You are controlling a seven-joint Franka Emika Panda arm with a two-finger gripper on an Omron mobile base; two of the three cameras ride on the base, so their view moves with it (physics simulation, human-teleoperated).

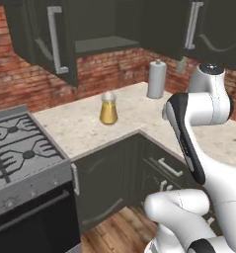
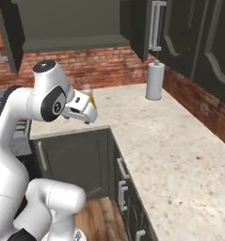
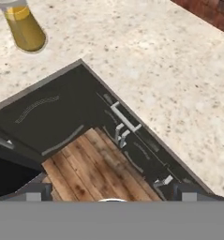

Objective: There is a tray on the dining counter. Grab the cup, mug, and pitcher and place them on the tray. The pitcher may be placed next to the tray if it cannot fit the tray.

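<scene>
Currently, item: pitcher [image 1: 108,109], clear glass, amber liquid, upright on the corner run of the pale speckled surface [image 1: 90,126]. It sits at about 10 o'clock of the left base view's centre, and at 11 o'clock in the hand view, partly cut by the edge. Nearby: a grey paper-towel roll [image 1: 156,79] at its 2 o'clock, well apart; a stove [image 1: 20,153] at its 8 o'clock, clear of it.

Gripper [image 3: 112,196]: jaws spread fully, holding nothing, hanging over the cabinet corner and wood floor [image 3: 92,164], short of the pitcher.

Step judged in hand: reach for the pitcher.

Handling advice:
- Swing the hand toward 11 o'clock in its own view until the pitcher is centred between the fingertips.
- Approach level, from the side; take the narrower neck or the body below it, since the wide base may exceed the jaws.
- Keep it upright; liquid may slosh.
- Handle side cannot be told; avoid closing across it.

Tray, cup, mug: location unknown.
</scene>
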